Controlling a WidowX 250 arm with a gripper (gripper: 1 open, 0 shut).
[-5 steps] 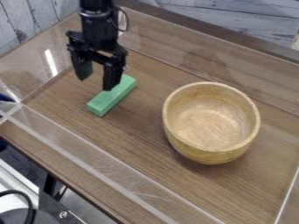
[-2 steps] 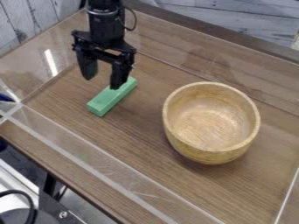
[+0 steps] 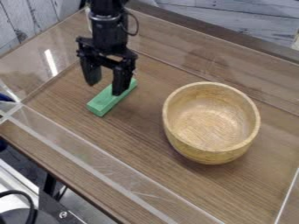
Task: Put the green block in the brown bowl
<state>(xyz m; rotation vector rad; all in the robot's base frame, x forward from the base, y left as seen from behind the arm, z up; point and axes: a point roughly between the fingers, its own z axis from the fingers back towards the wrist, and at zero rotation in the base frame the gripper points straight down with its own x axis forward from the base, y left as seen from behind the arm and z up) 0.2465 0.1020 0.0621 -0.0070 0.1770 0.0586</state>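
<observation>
The green block (image 3: 105, 101) lies flat on the wooden table, left of centre, its long side running toward the back right. My black gripper (image 3: 107, 80) hangs straight down over the block's far end, jaws open. One finger (image 3: 90, 74) stands left of the block and the other finger (image 3: 124, 83) overlaps its far end; nothing is gripped. The brown bowl (image 3: 211, 122), round light tan wood with thick walls, sits empty to the right, well apart from the block.
A clear plastic wall (image 3: 70, 140) borders the table (image 3: 140, 140) along the near-left side. Grey boards run behind the table at the back.
The gripper has shifted slightly right and down in the picture, closer over the block's far end. Block and bowl have not moved.
</observation>
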